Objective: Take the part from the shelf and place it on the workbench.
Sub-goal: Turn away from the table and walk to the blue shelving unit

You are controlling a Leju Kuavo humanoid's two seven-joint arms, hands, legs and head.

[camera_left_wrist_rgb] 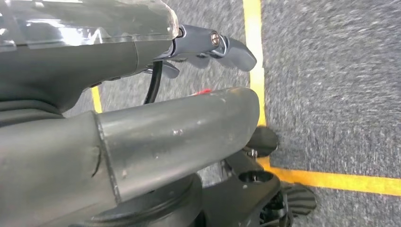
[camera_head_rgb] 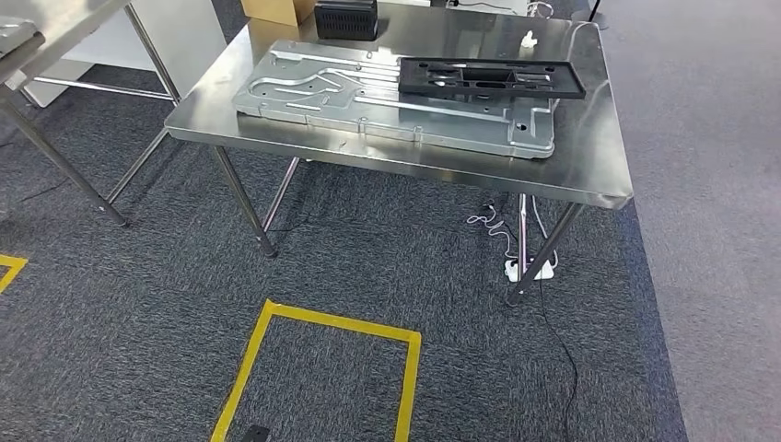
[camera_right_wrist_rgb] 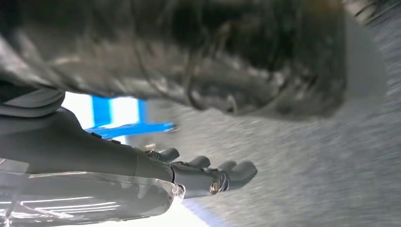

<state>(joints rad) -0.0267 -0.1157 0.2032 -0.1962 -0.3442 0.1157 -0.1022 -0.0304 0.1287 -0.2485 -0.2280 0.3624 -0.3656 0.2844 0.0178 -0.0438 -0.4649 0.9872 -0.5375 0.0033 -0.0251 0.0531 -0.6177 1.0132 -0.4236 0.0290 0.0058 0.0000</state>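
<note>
We see the steel worktop (camera_head_rgb: 589,157) ahead of us, and the black part (camera_head_rgb: 491,78) already lies on it, a flat rectangular frame with cut-outs. It rests on top of a larger silver stamped metal panel (camera_head_rgb: 387,106) that covers much of the surface, toward that panel's far right end. Behind them stand a black box (camera_head_rgb: 346,18) and a cardboard box (camera_head_rgb: 276,9) at the far edge, and a small white object (camera_head_rgb: 528,39) sits near the far right corner. Under the worktop a white power strip (camera_head_rgb: 534,270) lies on the grey carpet with cables trailing from it. A square of yellow tape (camera_head_rgb: 322,322) marks the floor just before us.

In the left wrist view our left hand (camera_left_wrist_rgb: 208,45) hangs above the carpet and the yellow tape, fingers extended and holding nothing. In the right wrist view our right hand (camera_right_wrist_rgb: 203,172) is likewise released, its fingers stretched out and apart with nothing in them; the background there is blurred.
</note>
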